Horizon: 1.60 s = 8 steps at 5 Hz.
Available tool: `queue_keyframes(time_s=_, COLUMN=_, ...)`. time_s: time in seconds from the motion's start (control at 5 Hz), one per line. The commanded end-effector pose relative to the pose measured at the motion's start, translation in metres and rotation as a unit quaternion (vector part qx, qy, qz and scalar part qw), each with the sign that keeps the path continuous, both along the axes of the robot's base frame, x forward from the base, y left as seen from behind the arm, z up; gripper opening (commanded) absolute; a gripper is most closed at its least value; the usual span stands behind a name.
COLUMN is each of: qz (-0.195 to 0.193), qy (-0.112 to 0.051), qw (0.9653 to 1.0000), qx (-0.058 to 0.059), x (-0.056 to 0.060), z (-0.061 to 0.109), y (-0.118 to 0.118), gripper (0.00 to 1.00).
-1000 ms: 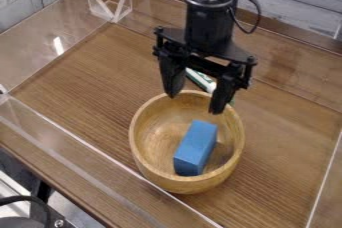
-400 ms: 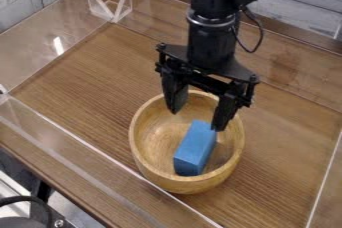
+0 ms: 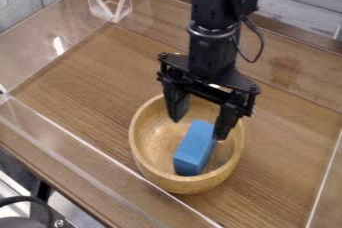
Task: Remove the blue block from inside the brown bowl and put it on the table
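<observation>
The brown bowl (image 3: 150,142) sits on the table (image 3: 94,82) at the lower middle of the view. Inside it the blue block (image 3: 195,150) lies slanted, one end propped against the near wall. My gripper (image 3: 201,119) hangs straight down over the bowl's far part, jaws wide open. One fingertip stands to the left of the block's upper end and the other to its right, with the tips just inside the rim. Nothing is held.
Clear acrylic walls (image 3: 40,32) run along the table's edges, with one panel close to the bowl at the front left (image 3: 54,137). The marker is hidden behind the gripper body. Bare wood lies left of the bowl.
The gripper has come down toward the bowl and a little nearer the block, still wide open. The block and bowl have not moved.
</observation>
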<state>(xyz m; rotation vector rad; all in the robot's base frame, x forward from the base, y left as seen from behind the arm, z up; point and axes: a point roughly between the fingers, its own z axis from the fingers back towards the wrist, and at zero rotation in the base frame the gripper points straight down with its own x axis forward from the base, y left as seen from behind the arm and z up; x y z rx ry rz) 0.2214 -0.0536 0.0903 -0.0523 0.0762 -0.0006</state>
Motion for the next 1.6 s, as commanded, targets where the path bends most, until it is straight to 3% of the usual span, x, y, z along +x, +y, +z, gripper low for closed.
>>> queue_keyframes(time_s=0.0, qz=-0.007, qy=-0.018, qw=0.9998, qx=-0.009, x=0.003, z=0.003, y=-0.003, gripper=1.00)
queue_keyframes(time_s=1.4, qz=-0.029, qy=-0.036, qw=0.9979, qx=-0.047, x=0.005, z=-0.015, y=-0.002, gripper=1.00)
